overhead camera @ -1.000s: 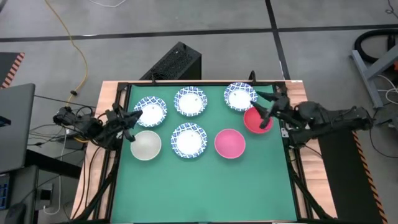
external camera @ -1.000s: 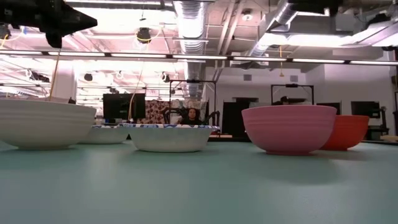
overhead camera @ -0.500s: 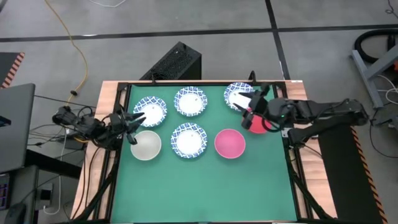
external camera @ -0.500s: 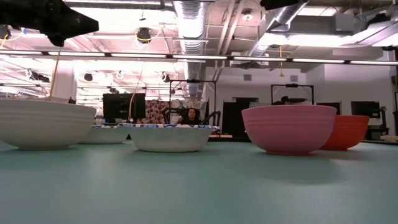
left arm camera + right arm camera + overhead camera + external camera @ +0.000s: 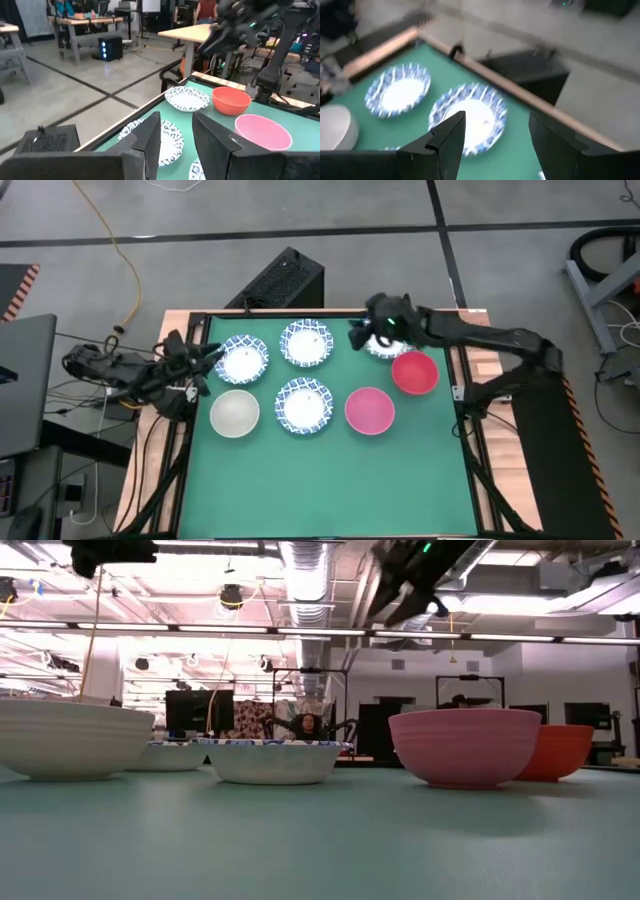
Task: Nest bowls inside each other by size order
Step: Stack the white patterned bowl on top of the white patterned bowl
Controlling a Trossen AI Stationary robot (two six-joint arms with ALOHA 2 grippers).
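Seven bowls rest on their bases on the green mat. Blue-patterned bowls stand at the far left, far middle, far right and centre. The off-white bowl is at the near left, the pink bowl right of centre, and the red bowl at the right. My right gripper hovers open and empty between the far middle and far right patterned bowls. My left gripper is open and empty at the left edge, beside the far left patterned bowl.
A black frame edges the mat. A black box stands on the floor behind the table. The near half of the mat holds no bowls. In the low view the pink bowl stands in front of the red bowl.
My right gripper has gone from above the red bowl toward the table's far left, stopping between the far middle and far right patterned bowls, and its arm now reaches across the far right bowl. My left arm has risen a little. No bowl has moved.
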